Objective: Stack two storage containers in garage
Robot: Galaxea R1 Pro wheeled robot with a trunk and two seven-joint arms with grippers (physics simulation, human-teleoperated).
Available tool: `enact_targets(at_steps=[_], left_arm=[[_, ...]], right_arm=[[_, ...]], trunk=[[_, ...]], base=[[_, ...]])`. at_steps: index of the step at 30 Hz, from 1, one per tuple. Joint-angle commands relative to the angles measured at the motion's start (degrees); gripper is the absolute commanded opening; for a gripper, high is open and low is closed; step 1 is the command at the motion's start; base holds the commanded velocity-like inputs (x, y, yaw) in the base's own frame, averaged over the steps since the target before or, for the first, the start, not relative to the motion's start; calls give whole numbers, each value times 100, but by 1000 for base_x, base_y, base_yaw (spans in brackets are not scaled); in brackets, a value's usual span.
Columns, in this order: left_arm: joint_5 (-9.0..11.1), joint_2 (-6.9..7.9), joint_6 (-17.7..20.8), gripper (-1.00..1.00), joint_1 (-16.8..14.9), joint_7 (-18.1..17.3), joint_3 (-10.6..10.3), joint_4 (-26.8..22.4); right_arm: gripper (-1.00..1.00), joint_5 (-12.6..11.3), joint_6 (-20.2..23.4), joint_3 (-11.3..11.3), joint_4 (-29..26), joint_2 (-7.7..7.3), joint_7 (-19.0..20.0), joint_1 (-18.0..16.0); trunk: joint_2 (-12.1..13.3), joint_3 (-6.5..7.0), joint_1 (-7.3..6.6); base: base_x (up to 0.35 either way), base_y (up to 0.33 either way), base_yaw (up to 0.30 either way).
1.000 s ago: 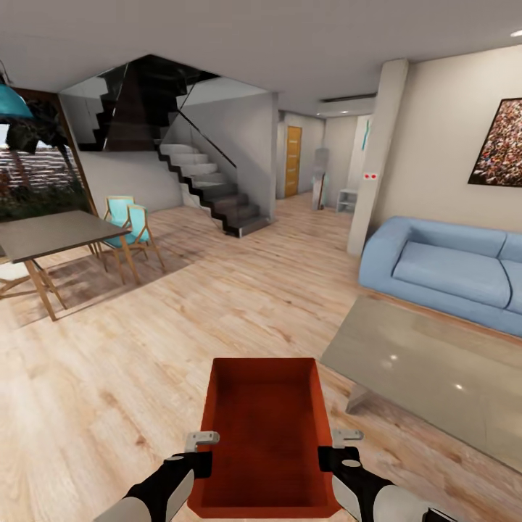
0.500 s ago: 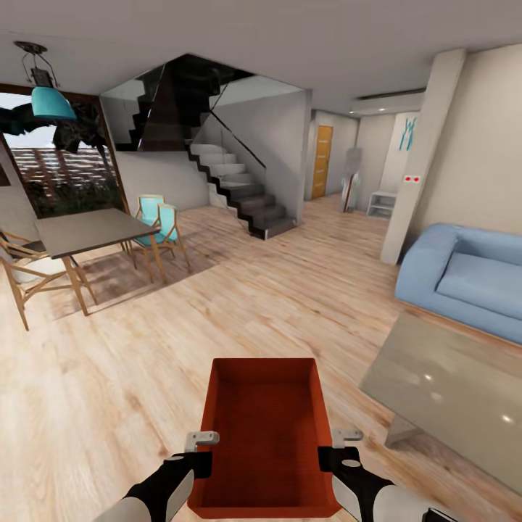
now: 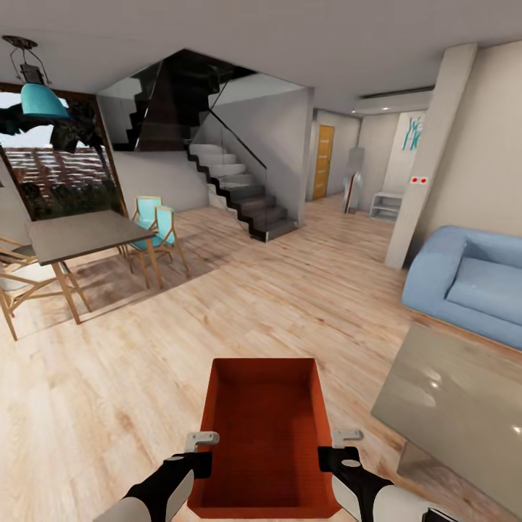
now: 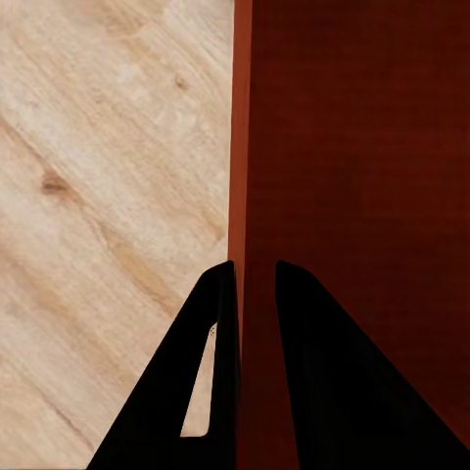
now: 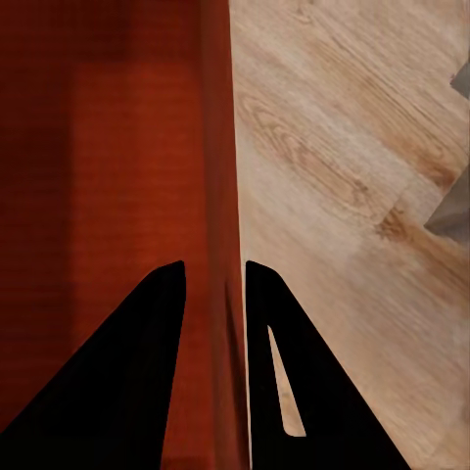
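I hold one red-orange storage container (image 3: 264, 428) low in front of me, open top up, over the light wood-plank floor (image 3: 239, 304) of the living room. My left gripper (image 3: 199, 453) is shut on its left wall and my right gripper (image 3: 335, 451) on its right wall. In the left wrist view the thin wall (image 4: 240, 147) runs between the fingers of the left gripper (image 4: 253, 266). The right wrist view shows the right gripper (image 5: 213, 264) pinching the other wall (image 5: 220, 137). The garage is out of view.
A blue sofa (image 3: 471, 283) and a low beige table (image 3: 464, 406) stand close on the right. A dining table (image 3: 80, 235) with chairs (image 3: 161, 228) is at the left. Ahead are stairs (image 3: 239, 192), a pillar (image 3: 428, 152) and a hallway with an orange door (image 3: 322, 161).
The camera has swung left: sofa and low table slid towards the picture's right, and the dining table came further into view. The container and both grippers hold the same pose.
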Motion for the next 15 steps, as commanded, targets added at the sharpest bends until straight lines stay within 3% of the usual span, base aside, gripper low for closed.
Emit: enact_targets(at_steps=[1,15], left_arm=[[162,3,34,-100,3,55,-134,11],[162,3,34,-100,3,55,-133,11]], right_arm=[[-100,-3,-152,-36,3,-83,-89,-6],[-100,0,-152,-38,3,-81,-98,-6]], trunk=[[-4,-7,4],[-4,-7,4]], base=[[321,0,0],[321,0,0]])
